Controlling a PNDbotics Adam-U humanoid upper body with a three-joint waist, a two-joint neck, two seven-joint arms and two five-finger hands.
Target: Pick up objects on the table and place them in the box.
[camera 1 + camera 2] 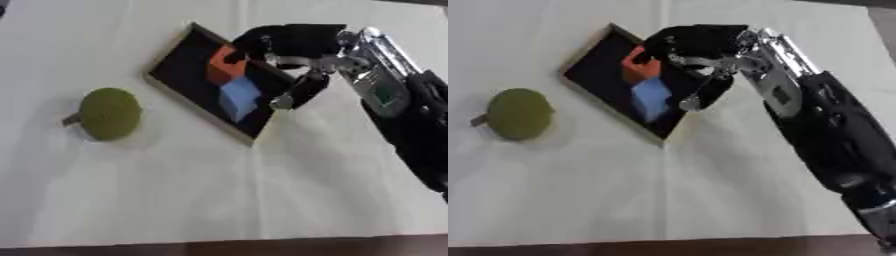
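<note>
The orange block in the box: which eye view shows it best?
The left eye view: there the orange block shows most of its face inside the box, with the right hand covering only its upper right edge. In the right eye view the hand's fingers overlap more of it, leaving a smaller orange patch above the blue block.

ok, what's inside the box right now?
The box holds an orange block and a light blue block on its dark floor. The right hand hangs over the box's right corner, hiding what lies there. The green round object sits outside.
</note>
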